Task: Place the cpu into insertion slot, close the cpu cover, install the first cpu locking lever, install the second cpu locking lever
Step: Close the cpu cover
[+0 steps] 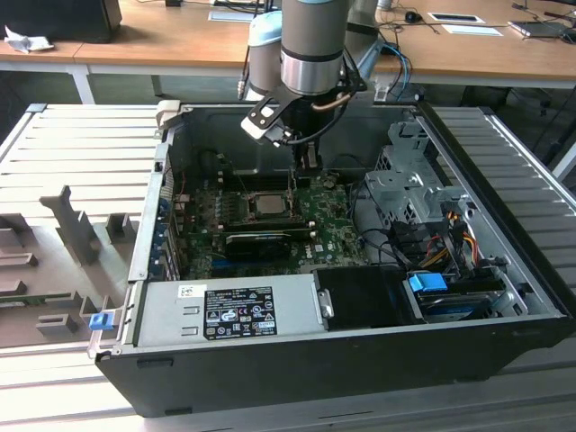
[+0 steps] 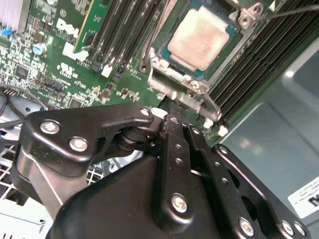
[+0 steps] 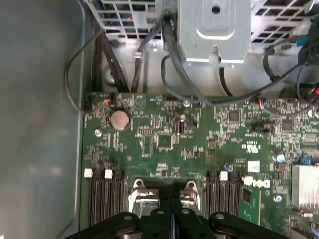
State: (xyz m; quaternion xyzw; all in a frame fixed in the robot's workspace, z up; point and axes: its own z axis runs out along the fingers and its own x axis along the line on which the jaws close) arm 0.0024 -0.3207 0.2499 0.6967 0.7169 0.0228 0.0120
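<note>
The cpu [image 1: 267, 204] lies flat in the insertion slot [image 1: 243, 209] on the green motherboard; its pale silver top [image 2: 202, 40] faces up. The cpu cover [image 2: 167, 79] stands open beside it as a metal frame, and the chip lies uncovered. A thin lever rod [image 2: 291, 11] runs off past one corner of the socket, and a second one [image 2: 148, 47] lies along its side. My gripper [image 1: 310, 162] hangs just behind the socket in the exterior view, shut and holding nothing. In both wrist views its tips [image 2: 174, 107] [image 3: 171, 191] sit close to the cover's edge.
Long black memory slots [image 2: 124, 30] flank the socket on both sides. A black card [image 1: 261, 241] lies in front of it. The power supply [image 1: 225, 310], a metal drive cage [image 1: 405, 193] and loose cables [image 3: 169, 50] fill the case. The case wall [image 3: 40, 124] is close by.
</note>
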